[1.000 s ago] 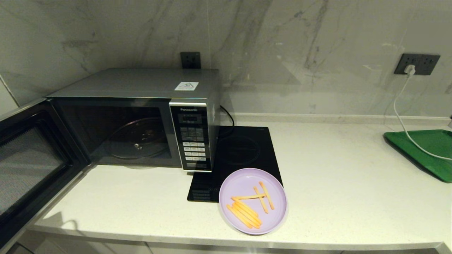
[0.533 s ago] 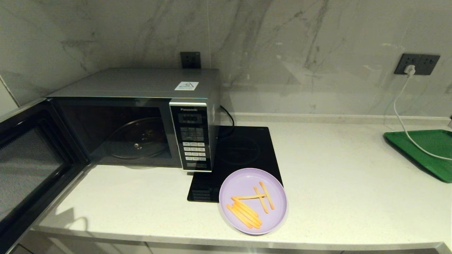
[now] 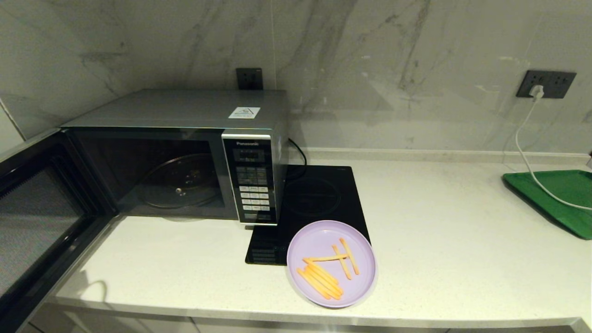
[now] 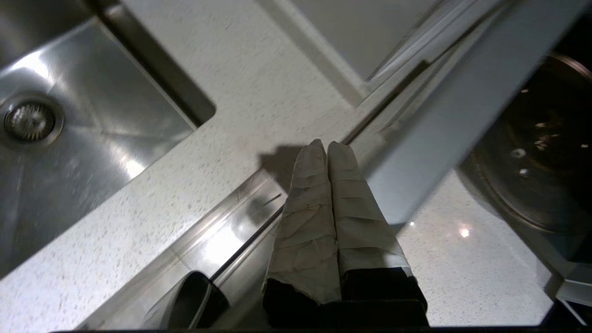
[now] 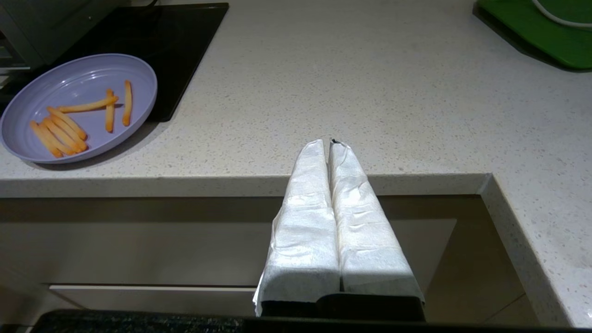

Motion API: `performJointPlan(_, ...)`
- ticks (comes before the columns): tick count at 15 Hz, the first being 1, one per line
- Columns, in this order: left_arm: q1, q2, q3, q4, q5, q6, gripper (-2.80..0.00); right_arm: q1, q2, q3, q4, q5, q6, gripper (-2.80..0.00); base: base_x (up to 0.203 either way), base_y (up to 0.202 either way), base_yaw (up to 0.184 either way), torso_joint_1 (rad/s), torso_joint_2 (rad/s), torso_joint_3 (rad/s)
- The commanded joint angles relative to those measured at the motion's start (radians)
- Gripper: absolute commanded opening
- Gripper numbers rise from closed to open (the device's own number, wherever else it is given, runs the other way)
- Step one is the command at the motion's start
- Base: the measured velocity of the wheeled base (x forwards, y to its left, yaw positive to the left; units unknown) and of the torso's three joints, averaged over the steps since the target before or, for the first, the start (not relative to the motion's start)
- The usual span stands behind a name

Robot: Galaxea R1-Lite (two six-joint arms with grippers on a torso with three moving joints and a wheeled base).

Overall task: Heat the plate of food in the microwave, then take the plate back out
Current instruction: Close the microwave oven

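The microwave (image 3: 185, 111) stands at the back left of the counter with its door (image 3: 41, 217) swung wide open towards me. Its glass turntable (image 3: 180, 185) is bare. The plate of food (image 3: 319, 236), pale lilac with several orange fry sticks (image 3: 323, 277), rests near the counter's front edge, partly over the black hob (image 3: 319, 194). Neither gripper shows in the head view. My left gripper (image 4: 327, 144) is shut and holds nothing, its tips close beside the grey door edge (image 4: 462, 125). The right gripper (image 5: 327, 142) is shut and empty at the counter's front edge, right of the plate (image 5: 83, 74).
A steel sink (image 4: 69, 138) lies left of the microwave. A green tray (image 3: 559, 194) sits at the far right with a white cable (image 3: 522, 148) running over it from a wall socket. Bare counter stretches between the plate and the tray.
The microwave door has swung a little towards closed, covering more of the counter's front left corner. The shadow on that corner has shifted. The plate has stayed in place.
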Motion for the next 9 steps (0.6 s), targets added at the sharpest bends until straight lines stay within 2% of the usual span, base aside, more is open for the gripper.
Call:
performJointPlan(1, 0.014, 0.054, 0.014, 0.014, 0.005, -0.003, -2.8, 0.001, 0.002, 0.0, 0.0, 0.0, 0.0, -2.8, 0.0, 0.0, 0.0, 0.0, 0.0, 0.0)
performJointPlan(5, 0.0, 0.028, 0.095, 0.021, -0.003, 0.0, -2.8, 0.001, 0.002, 0.0, 0.001, 0.0, 0.0, -2.8, 0.0, 0.0, 0.0, 0.0, 0.0, 0.0)
performJointPlan(9, -0.141, -0.101, 0.209, 0.035, -0.003, -0.028, -2.8, 0.001, 0.002, 0.0, 0.0, 0.0, 0.0, -2.8, 0.0, 0.0, 0.0, 0.0, 0.0, 0.008)
